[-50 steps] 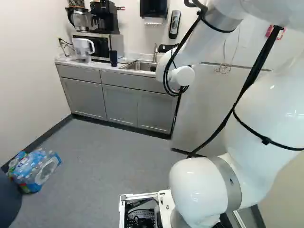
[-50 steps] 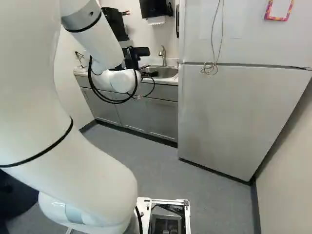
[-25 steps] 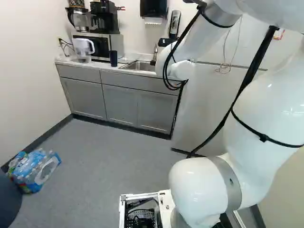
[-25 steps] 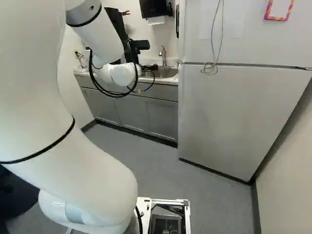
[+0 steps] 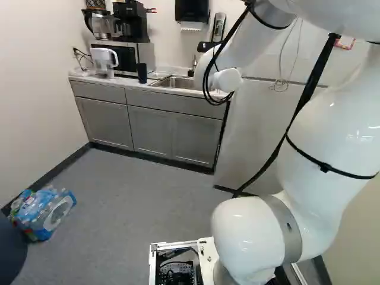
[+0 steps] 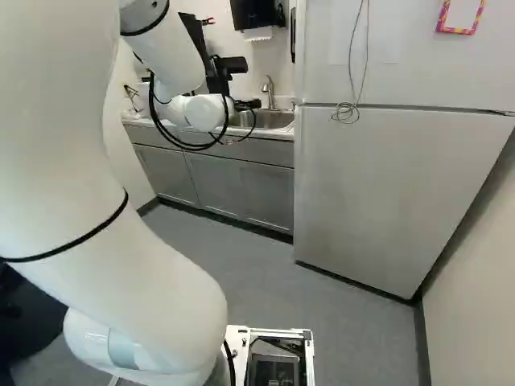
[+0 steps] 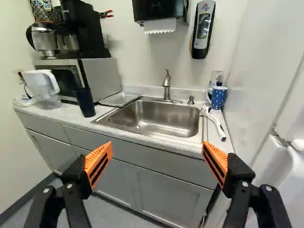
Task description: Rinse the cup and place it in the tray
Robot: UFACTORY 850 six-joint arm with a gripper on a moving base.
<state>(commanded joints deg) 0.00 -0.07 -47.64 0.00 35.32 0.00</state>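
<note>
Tool was spread wide & empty. Dark cup stood on bench just beside tray; blue mug was at opp. end of sink, unclear which was meant. Prob. early stage: neither gripped nor in tray, tap not running; pickup, rinse, placing all looked left.

On the tabletop, a dark cup stands upright between the pitcher and the sink, near the microwave that carries a coffee maker. The white arm rises at the right; wrapped bottles lie near the wall.
</note>
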